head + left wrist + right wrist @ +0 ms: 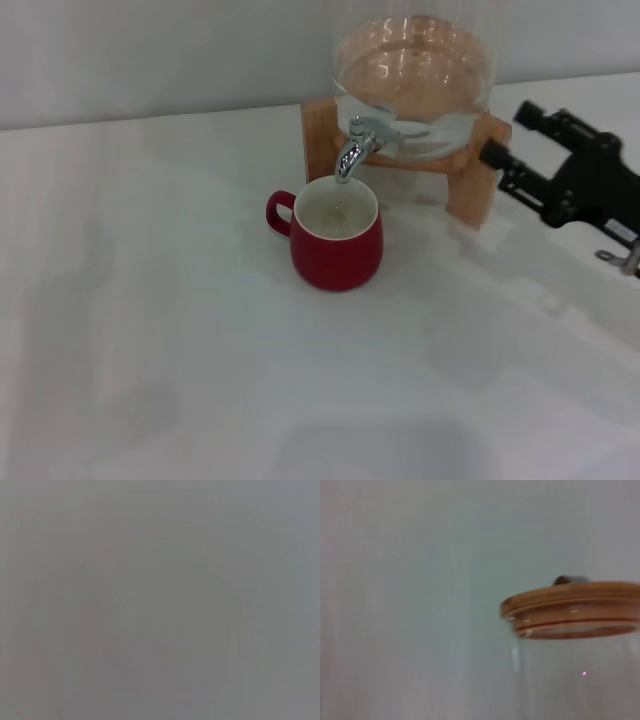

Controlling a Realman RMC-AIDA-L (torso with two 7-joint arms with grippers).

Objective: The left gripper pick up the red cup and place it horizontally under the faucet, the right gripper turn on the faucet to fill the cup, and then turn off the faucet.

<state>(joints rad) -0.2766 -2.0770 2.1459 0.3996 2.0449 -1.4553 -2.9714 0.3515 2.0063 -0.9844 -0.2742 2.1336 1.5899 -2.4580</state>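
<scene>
The red cup (337, 238) stands upright just above the centre of the head view, on the white table (180, 350), handle toward the frame's left, its white inside holding liquid. Directly above its rim hangs the spout of the faucet (353, 149), fixed to the glass jar (415, 75) on its wooden stand (470, 175) at upper centre. The right gripper (505, 135) hovers at the right edge, beside the stand and apart from the faucet; its claw is partly open. The right wrist view shows the jar's wooden lid (572, 607). The left gripper appears nowhere. No writing is legible.
</scene>
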